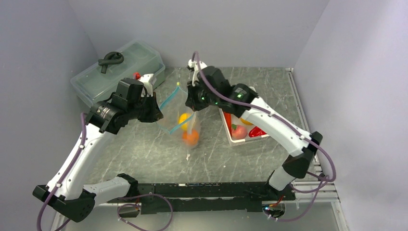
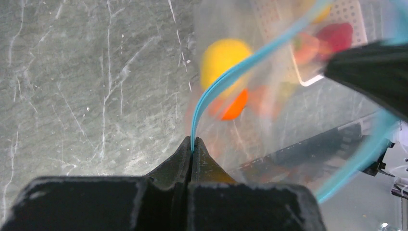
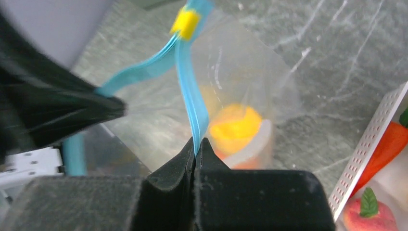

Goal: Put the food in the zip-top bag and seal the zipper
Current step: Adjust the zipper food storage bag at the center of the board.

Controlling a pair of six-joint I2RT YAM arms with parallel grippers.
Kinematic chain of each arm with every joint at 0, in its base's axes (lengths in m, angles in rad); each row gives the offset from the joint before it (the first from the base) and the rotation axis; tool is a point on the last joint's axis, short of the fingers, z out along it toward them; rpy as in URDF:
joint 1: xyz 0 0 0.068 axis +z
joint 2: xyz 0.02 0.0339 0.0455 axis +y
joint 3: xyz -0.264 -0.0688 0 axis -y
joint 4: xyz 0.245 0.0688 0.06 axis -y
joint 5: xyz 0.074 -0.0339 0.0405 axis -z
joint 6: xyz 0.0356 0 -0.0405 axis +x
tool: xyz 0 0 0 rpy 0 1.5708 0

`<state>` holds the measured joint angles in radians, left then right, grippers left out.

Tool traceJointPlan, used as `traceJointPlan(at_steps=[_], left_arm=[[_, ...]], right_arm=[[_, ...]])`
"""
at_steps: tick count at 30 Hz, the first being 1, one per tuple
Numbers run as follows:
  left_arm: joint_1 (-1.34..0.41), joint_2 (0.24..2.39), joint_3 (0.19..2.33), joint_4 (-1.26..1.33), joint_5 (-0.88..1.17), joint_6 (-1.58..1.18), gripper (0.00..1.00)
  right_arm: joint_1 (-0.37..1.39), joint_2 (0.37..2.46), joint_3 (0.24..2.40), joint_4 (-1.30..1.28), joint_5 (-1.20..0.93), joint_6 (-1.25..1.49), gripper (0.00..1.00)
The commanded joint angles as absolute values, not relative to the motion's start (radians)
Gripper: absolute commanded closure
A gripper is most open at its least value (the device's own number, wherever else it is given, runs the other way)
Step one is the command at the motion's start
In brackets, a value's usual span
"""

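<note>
The clear zip-top bag (image 1: 179,111) hangs open between my two grippers over the table's middle. Inside it are a yellow fruit (image 1: 184,118) and an orange one (image 1: 190,138); both also show in the left wrist view, yellow (image 2: 221,55) and orange (image 2: 234,109). My left gripper (image 2: 192,143) is shut on one side of the teal zipper (image 2: 226,77). My right gripper (image 3: 197,143) is shut on the other side of the zipper (image 3: 190,96), below its yellow slider (image 3: 185,20). More food lies in the white basket (image 1: 226,129): red pepper (image 1: 256,132), peach (image 1: 239,132), carrot (image 3: 389,144).
A large translucent lidded box (image 1: 118,72) with a black object on top stands at the back left, behind my left arm. The white basket sits just right of the bag, under my right arm. Grey walls close in the table on three sides.
</note>
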<state>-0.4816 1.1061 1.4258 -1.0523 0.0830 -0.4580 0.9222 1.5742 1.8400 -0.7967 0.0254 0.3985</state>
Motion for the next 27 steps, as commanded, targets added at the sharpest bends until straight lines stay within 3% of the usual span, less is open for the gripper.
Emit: traceJointPlan(at_steps=[1, 4, 8, 17, 27], left_arm=[[-0.485, 1.087, 1.462, -1.036, 0.083, -0.463, 1.00], [-0.485, 1.090, 1.471, -1.045, 0.096, -0.457, 1.00], [-0.485, 1.079, 1.458, -1.042, 0.061, -0.453, 1.00], [-0.483, 1.103, 1.505, -1.070, 0.076, -0.441, 1.00], [-0.484, 1.099, 1.526, -1.043, 0.106, -0.460, 1.00]], right_arm=[[0.903, 1.575, 1.673, -0.681, 0.080, 0.365, 1.00], [0.864, 1.605, 1.705, -0.782, 0.066, 0.383, 1.00], [0.881, 1.574, 1.607, -0.678, 0.033, 0.392, 1.00], [0.882, 1.555, 1.606, -0.655, -0.020, 0.406, 1.00], [0.882, 1.525, 1.777, -0.772, 0.066, 0.358, 1.00]])
